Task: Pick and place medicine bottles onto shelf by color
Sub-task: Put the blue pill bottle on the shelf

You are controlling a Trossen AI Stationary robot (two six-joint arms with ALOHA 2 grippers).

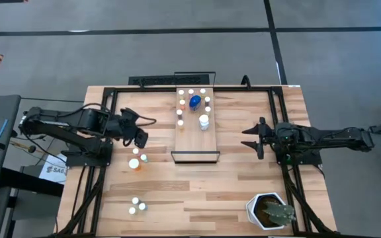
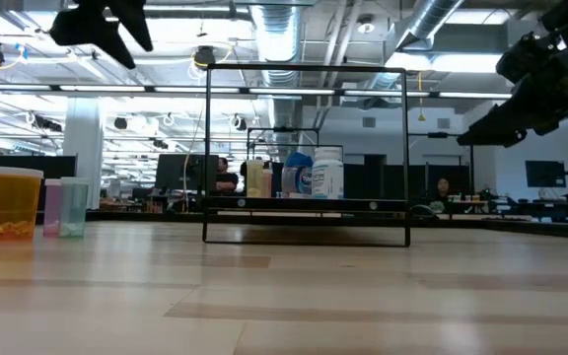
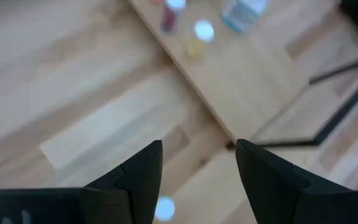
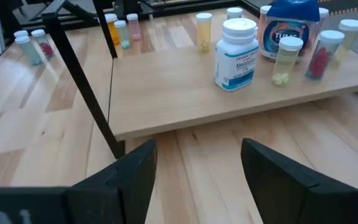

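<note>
One white "Melatonin"-labelled bottle (image 4: 236, 53)

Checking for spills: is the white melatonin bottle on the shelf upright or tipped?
Upright. The white bottle stands on its base on the shelf, cap on top, label reading level; the low view shows it standing too.

Grey floor (image 1: 144, 53) with dark lines, exposed ceiling ducts (image 2: 432, 20) — bright open workspace

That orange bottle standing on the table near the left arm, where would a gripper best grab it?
Probably around its body just under the cap, coming from above. The orange bottle stands upright, with a smaller bottle close beside it, so the fingers should close across the free sides. The left gripper hovers nearest, open and empty.
</note>
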